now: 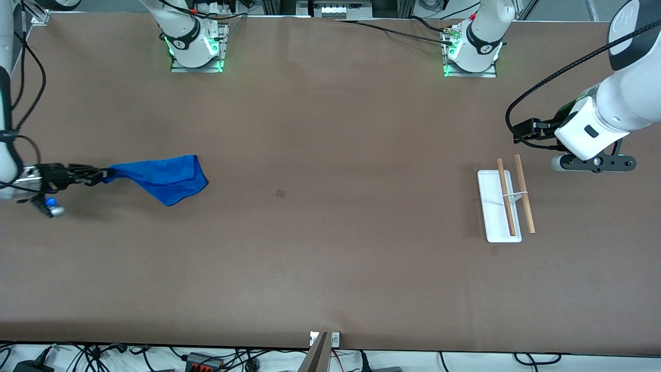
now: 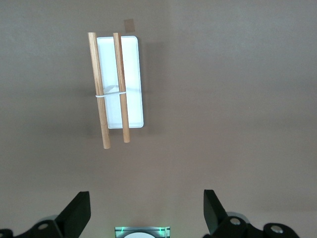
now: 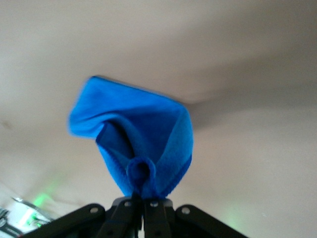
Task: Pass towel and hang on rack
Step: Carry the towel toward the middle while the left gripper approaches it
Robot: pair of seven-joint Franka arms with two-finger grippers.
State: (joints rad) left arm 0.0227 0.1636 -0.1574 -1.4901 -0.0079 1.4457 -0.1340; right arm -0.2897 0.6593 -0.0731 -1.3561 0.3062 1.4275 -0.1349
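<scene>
While your right gripper [image 1: 103, 174] pinches the blue towel [image 1: 162, 178] by a corner at the right arm's end of the table, carry it toward the spread left gripper [image 2: 146, 210] near the rack [image 1: 505, 204], keeping cloth hanging free.

**Even overhead light, one blurred wrist view**

Light fell evenly and softly on the table [image 1: 330, 232] in the front view, without glare. The rack [image 2: 119, 84] stood sharp, casting a faint shadow. The towel [image 3: 138, 134] looked motion-blurred, its edges smeared, a broad shadow crossing the table beside it.
</scene>
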